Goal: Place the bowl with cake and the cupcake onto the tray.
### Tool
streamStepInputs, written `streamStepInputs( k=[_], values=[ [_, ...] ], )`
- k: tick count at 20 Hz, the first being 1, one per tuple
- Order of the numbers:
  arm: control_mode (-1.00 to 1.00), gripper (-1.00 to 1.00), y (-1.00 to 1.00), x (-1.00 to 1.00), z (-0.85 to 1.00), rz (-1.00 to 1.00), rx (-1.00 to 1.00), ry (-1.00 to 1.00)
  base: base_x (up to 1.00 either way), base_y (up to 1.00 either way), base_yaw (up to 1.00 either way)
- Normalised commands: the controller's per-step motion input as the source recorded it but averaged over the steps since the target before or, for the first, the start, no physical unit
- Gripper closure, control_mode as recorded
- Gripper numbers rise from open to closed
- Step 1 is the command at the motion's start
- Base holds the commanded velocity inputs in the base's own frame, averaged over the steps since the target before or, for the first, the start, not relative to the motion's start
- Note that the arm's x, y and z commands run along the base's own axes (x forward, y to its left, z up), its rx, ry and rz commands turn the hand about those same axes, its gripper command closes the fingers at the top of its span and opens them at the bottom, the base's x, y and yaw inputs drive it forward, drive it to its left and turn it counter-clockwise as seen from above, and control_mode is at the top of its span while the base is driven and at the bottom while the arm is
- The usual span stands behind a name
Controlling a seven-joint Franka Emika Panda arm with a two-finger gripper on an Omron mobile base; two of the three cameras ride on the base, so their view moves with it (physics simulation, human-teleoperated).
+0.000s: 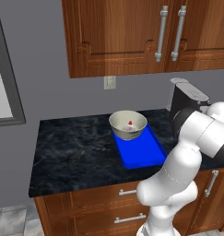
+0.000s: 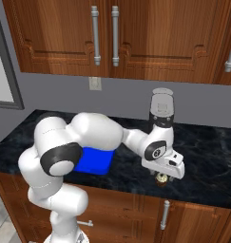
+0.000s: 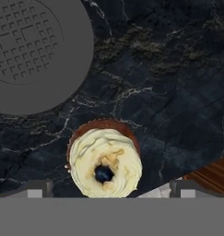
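One bowl (image 1: 127, 124) holding one cake (image 1: 130, 124) sits on the one blue tray (image 1: 143, 154). One cupcake (image 3: 105, 161) stands on the counter (image 3: 168, 92), between the spread fingers of the tool (image 3: 109, 188), untouched.

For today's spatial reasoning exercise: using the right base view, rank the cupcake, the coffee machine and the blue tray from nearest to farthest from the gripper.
1. cupcake: directly beneath the gripper, between its open jaws, near the counter's front edge.
2. coffee machine: behind the gripper, toward the wall.
3. tray: off to the left, partly hidden by the arm.
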Motion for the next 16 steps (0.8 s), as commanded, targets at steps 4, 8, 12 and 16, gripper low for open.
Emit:
streamStepInputs(
  k=[4, 8, 12, 16],
  values=[
    [-1.00, -1.00, 0.01, 0.01, -0.03, 0.00, 0.02, 0.00, 0.00, 0.00, 0.00],
    [-1.00, -1.00, -0.02, 0.00, -0.10, 0.00, 0.01, 0.00, 0.00, 0.00, 0.00],
    [-1.00, -1.00, -0.08, 0.00, -0.11, 0.00, 0.00, 0.00, 0.00, 0.00, 0.00],
    [-1.00, -1.00, -0.03, 0.00, -0.09, 0.00, 0.00, -0.01, 0.00, 0.00, 0.00]
  ],
)
